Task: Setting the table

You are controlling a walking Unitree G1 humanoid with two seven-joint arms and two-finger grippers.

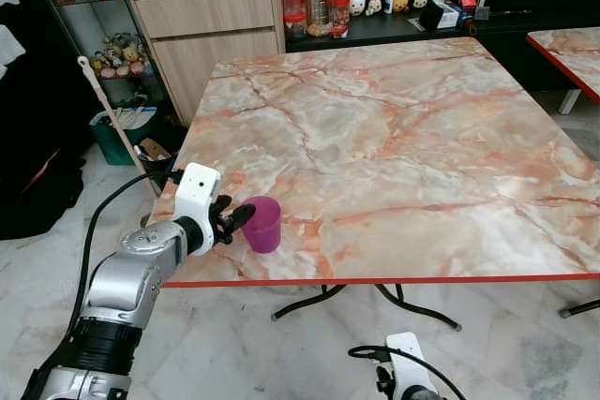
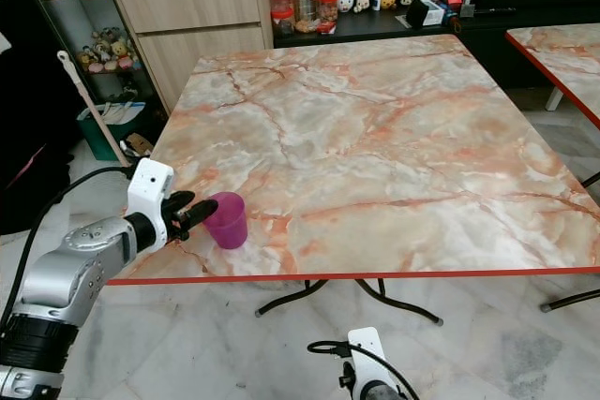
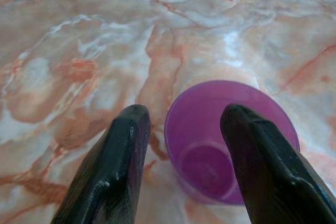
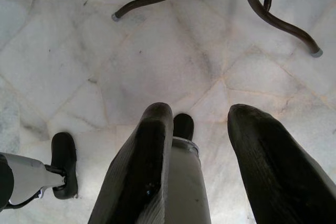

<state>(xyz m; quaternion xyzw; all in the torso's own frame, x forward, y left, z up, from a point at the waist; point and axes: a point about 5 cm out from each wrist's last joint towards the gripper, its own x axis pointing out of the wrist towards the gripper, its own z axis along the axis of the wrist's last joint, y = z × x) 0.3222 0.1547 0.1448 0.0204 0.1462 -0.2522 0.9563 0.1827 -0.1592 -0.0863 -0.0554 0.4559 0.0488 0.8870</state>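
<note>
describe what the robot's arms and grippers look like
The left arm is silver metal with a ribbed black cuff, a white wrist block and a black cable looping behind. The left gripper and right gripper each have two long matte black fingers.

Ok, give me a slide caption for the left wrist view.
Left gripper open, fingers apart above the upright, empty purple cup on the marble table.

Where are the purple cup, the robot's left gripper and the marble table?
purple cup [image 1: 263,225]: left eye view, on its outer side wall.
left gripper [image 3: 181,124]: left wrist view, midway between its two black fingertips.
marble table [image 1: 422,128]: left eye view, on bare tabletop.
</note>
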